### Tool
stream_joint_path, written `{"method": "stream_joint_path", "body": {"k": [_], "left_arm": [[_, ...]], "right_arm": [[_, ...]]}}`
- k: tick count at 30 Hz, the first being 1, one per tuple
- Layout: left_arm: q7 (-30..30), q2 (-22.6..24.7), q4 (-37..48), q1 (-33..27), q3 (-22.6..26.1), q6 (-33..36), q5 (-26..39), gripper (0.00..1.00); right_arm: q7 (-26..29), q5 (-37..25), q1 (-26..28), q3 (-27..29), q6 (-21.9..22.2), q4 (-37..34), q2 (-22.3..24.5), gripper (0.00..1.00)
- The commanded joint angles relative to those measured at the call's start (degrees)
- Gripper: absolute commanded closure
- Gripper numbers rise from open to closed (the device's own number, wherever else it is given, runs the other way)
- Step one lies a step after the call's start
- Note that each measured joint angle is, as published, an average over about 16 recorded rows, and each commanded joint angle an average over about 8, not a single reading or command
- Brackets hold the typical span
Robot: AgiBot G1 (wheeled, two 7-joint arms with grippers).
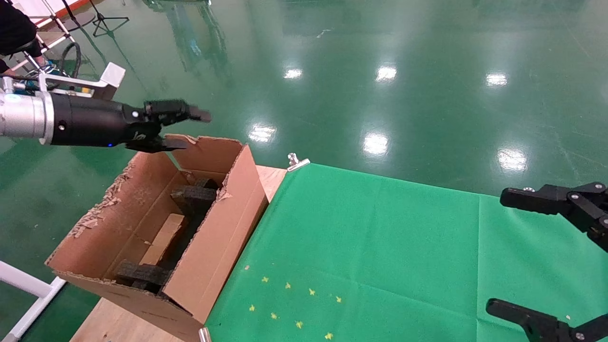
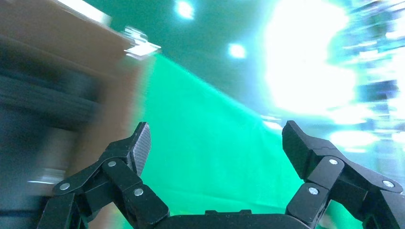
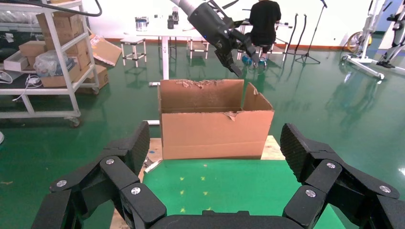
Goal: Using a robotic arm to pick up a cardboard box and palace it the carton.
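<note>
Cardboard box (image 1: 164, 239) inside carton (image 1: 223, 237), long axis along carton's length

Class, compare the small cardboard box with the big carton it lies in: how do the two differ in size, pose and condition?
Size: the cardboard box is slim and far smaller than the carton that holds it. Pose: the cardboard box lies low among the dark foam blocks; the carton stands open on the table edge with tall flaps up. Condition: the carton's rims are ragged and torn; the cardboard box looks smooth. Both are brown cardboard.
</note>
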Motion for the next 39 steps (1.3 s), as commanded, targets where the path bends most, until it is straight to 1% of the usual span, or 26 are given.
{"method": "stream_joint_path", "body": {"k": [1, 6, 11, 39], "left_arm": [[-1.2, -0.3, 0.9, -0.3, -1.3, 3.2, -2.1, 0.00], [-1.3, -0.3, 1.2, 0.0, -2.0, 4.3, -3.1, 0.00], [1.0, -0.6, -1.7, 2.2, -3.0, 4.1, -4.8, 0.00], [25.2, -2.8, -34.7, 27.0, -15.3, 3.7, -24.1, 0.00]], "right_arm": [[0.0, 0.0, 0.0, 0.0, 0.0, 0.0, 0.0, 0.00], [0.0, 0.0, 0.0, 0.0, 0.0, 0.0, 0.0, 0.00], [0.0, 0.0, 0.0, 0.0, 0.0, 0.0, 0.0, 0.00], [0.0, 0.0, 0.0, 0.0, 0.0, 0.0, 0.0, 0.00]]}}
